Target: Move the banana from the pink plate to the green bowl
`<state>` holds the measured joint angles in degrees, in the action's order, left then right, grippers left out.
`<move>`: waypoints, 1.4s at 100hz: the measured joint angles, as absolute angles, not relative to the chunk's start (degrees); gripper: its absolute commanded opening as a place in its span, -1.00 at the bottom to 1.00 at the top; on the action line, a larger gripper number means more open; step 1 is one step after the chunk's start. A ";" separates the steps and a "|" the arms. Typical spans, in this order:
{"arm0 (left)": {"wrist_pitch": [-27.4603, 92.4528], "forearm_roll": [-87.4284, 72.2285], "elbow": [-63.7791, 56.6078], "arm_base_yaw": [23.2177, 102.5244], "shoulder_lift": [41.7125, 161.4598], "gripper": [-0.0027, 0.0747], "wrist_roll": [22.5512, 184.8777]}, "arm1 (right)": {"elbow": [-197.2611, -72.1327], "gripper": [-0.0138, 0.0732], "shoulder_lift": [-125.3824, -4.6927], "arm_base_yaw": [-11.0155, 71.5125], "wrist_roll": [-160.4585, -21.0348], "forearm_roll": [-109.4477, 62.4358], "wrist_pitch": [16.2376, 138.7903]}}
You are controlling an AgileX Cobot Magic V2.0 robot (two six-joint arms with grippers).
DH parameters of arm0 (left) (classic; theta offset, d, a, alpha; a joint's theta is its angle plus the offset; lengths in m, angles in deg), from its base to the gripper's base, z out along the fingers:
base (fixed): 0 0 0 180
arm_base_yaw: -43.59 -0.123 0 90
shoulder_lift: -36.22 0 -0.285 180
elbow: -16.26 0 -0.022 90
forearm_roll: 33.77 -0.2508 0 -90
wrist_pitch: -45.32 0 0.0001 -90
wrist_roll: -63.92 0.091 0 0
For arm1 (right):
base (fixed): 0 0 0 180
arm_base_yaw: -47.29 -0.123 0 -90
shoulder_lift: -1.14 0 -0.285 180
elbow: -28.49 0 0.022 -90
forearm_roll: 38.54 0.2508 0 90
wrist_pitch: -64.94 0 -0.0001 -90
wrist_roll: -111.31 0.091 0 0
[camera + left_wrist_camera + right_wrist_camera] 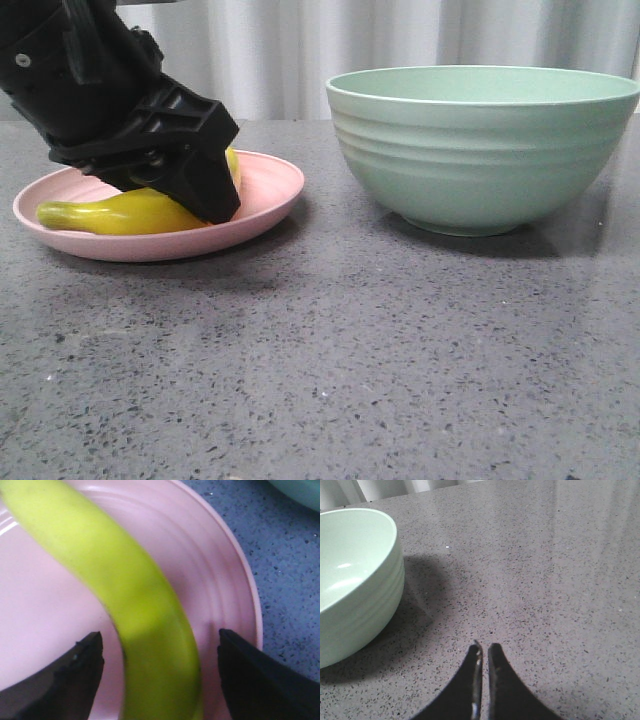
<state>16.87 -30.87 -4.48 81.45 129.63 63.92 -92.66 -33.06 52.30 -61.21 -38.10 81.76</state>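
Observation:
The yellow banana (125, 212) lies on the pink plate (265, 195) at the left of the table. My left gripper (205, 200) is down over the plate and hides the banana's middle. In the left wrist view the banana (135, 600) runs between the two black fingers (75, 675), with pink plate (215, 570) showing in a gap on each side; the gripper (160, 640) is open around it. The green bowl (485, 145) stands upright at the right, only the upper part of its inside visible from the front. My right gripper (484, 647) is shut and empty over bare table beside the bowl (355, 580).
The grey speckled tabletop (330, 350) stretches in front of plate and bowl. A gap of table separates the plate's rim from the bowl. White curtains (290, 50) hang behind the table.

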 measured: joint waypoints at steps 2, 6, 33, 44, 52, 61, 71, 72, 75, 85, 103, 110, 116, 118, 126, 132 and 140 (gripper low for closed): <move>16.76 -30.87 -4.48 81.45 129.63 0.19 63.92 | -92.66 -0.83 -33.06 52.30 -61.10 -38.10 81.76; 16.78 -30.87 -4.48 81.45 129.63 0.13 63.92 | -92.66 -0.83 -33.06 52.30 -61.11 -38.10 81.76; 16.51 -31.00 -4.48 81.40 129.63 -0.33 63.92 | -92.66 -0.83 -33.06 52.30 -61.11 -38.00 81.76; 16.39 -31.00 -4.48 81.40 129.63 -0.48 63.92 | -92.66 -0.83 -33.06 52.19 -61.11 -37.66 81.86; 16.27 -31.00 -4.48 81.40 129.63 -0.57 63.92 | -92.66 -0.83 -33.06 52.11 -61.11 -37.62 82.36; 15.45 -31.00 -4.09 81.40 129.63 -0.60 63.92 | -92.66 -0.83 -33.34 51.96 -61.22 -37.62 83.16; 14.37 -31.00 -3.07 81.40 129.72 -0.61 63.92 | -92.89 -0.83 -33.34 50.83 -61.22 -37.62 84.28; 14.22 -31.00 -2.91 81.40 129.72 -0.61 63.92 | -93.05 -0.83 -33.34 50.80 -61.22 -37.62 84.45; 13.95 -31.00 -2.51 81.40 129.72 -0.61 63.92 | -93.39 -0.83 -33.38 50.47 -61.22 -37.62 85.31; 12.48 -31.00 -0.73 81.40 129.59 -0.61 63.92 | -95.82 -0.82 -34.37 49.43 -61.22 -38.54 88.96; 11.37 -30.60 1.62 81.40 126.64 -0.61 63.92 | -102.40 -0.78 -38.47 47.46 -61.22 -40.57 96.44; 11.25 -30.46 2.36 81.82 125.02 -0.61 63.92 | -105.39 -0.65 -40.53 46.30 -61.22 -40.69 99.05; 11.25 -30.46 2.79 82.51 123.72 -0.61 63.92 | -108.26 -0.44 -42.67 45.15 -61.22 -40.79 101.17; 11.15 -30.46 2.88 82.89 123.47 -0.61 63.92 | -109.23 -0.39 -43.44 44.70 -61.22 -40.79 102.02; 11.02 -30.11 3.17 84.85 122.41 -0.61 63.92 | -112.75 -0.06 -46.48 42.82 -61.10 -40.79 105.02; 10.94 -29.70 3.17 86.45 121.98 -0.61 63.92 | -115.42 0.13 -49.00 41.18 -61.10 -40.53 106.44; 10.80 -29.24 3.17 89.30 121.94 -0.61 63.92 | -118.52 0.30 -51.93 39.15 -61.10 -39.06 107.67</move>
